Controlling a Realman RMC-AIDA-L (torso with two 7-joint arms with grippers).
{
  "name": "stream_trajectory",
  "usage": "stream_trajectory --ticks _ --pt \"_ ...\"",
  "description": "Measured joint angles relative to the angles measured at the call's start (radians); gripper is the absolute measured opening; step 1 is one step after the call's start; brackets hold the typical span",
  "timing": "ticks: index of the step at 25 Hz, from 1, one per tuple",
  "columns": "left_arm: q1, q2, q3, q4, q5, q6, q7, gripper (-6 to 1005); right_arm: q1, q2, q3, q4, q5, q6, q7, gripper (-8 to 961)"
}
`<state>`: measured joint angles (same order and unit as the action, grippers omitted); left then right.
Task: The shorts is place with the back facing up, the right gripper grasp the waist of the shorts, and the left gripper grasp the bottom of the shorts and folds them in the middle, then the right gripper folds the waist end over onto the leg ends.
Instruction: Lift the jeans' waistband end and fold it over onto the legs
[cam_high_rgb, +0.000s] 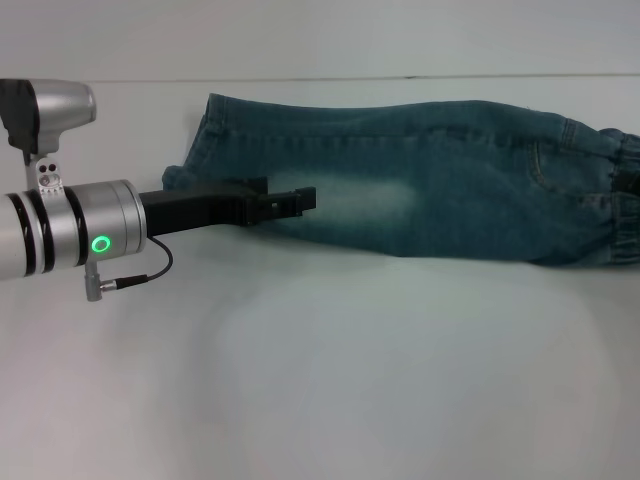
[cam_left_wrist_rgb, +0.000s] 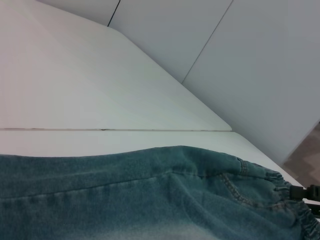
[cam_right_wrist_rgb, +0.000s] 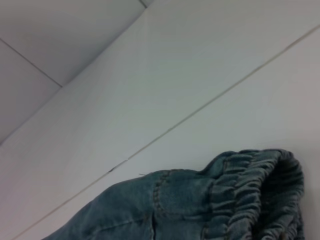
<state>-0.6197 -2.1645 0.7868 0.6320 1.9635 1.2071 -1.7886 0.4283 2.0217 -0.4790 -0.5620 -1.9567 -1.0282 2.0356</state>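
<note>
Blue-green washed denim on the shorts (cam_high_rgb: 440, 190), with a faded pale patch mid-leg. Plain white table (cam_high_rgb: 320, 380). The left tool (cam_high_rgb: 290, 203) is black with a silver wrist and a glowing green ring.

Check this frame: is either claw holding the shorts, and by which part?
The left claw lies over the hem end of the denim shorts; it is open and not gripping. The right claw sits at the waistband, mostly out of view.
</note>
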Motion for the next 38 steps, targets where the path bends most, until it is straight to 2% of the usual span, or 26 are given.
stream_trajectory --ticks 8,11,17,20,23,27,30,33,35,38 --pt "0.0 0.0 0.0 0.001 0.001 0.002 0.0 946 0.014 -0.003 -0.003 -0.006 -0.042 -0.008 0.039 774" --pt "0.0 0.0 0.0 0.0 -0.001 0.007 0.0 946 0.015 -0.004 -0.007 -0.015 -0.044 -0.031 0.012 573" --pt "0.0 -0.006 0.0 -0.001 -0.008 0.009 0.01 947 0.007 0.01 -0.004 -0.069 -0.039 -0.081 -0.016 433" --pt "0.003 -0.009 0.0 -0.023 -0.061 0.012 0.065 938 0.003 0.014 -0.001 -0.096 -0.039 -0.113 -0.016 363" --pt "0.004 -0.011 0.0 -0.106 -0.2 0.022 0.221 912 -0.004 0.017 0.0 -0.124 -0.041 -0.152 -0.01 288" --pt "-0.016 -0.01 0.001 -0.283 -0.417 0.038 0.547 878 -0.026 0.031 0.001 -0.19 -0.04 -0.218 0.018 178" --pt "-0.057 -0.011 -0.019 -0.465 -0.583 0.047 0.848 852 -0.048 0.05 0.0 -0.259 -0.043 -0.272 0.055 173" --pt "-0.108 -0.011 -0.107 -0.683 -0.739 0.048 1.185 826 -0.078 0.063 0.0 -0.324 -0.043 -0.333 0.093 168" --pt "-0.134 -0.011 -0.213 -0.791 -0.766 0.029 1.393 763 -0.094 0.064 0.002 -0.35 -0.041 -0.374 0.112 168" --pt "-0.156 -0.011 -0.315 -0.869 -0.748 -0.02 1.56 668 -0.111 0.064 0.016 -0.383 -0.039 -0.434 0.133 167"
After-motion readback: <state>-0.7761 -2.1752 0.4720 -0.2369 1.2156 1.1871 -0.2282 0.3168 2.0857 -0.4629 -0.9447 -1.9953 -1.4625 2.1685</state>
